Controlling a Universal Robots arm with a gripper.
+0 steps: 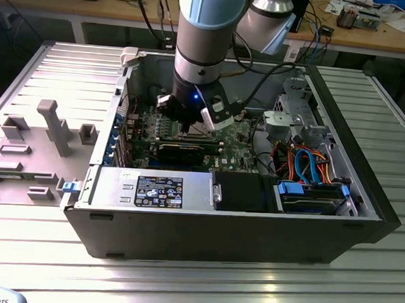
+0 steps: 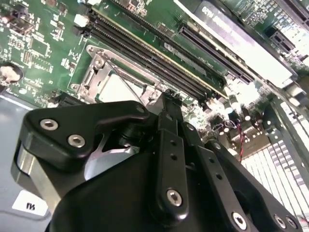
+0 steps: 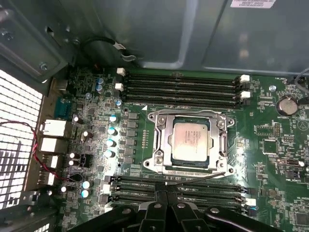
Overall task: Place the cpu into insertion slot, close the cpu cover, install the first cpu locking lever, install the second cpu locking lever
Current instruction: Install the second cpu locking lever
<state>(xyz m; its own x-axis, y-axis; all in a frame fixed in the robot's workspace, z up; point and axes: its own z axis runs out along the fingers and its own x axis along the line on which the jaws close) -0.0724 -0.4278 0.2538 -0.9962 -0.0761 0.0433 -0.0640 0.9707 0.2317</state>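
The gripper (image 3: 165,194) hangs low inside an open computer case (image 1: 219,227), its black fingers (image 2: 170,125) pressed together with nothing between them, their tips just above the long memory slots (image 3: 178,185) beside the socket. In the first wrist view the cpu (image 3: 190,141) sits flat in the insertion slot (image 3: 161,143) at the middle of the frame, its silvery top showing through the window of the cpu cover (image 3: 189,116), which lies down over it. A thin metal lever (image 3: 205,176) runs along the socket edge nearest the fingers, slanting slightly away from the frame at one end. In the second wrist view the socket's metal frame appears just beyond the fingertips, centre-left of the frame. In the exterior view the arm (image 1: 208,36) comes down from the top centre of the frame onto the green motherboard (image 1: 240,136); a black graphics card (image 1: 182,152) lies just below the gripper, and blue cables (image 1: 310,164) fill the case towards the exterior view's right. A grey fixture tray (image 1: 33,149) sits at the exterior view's left.
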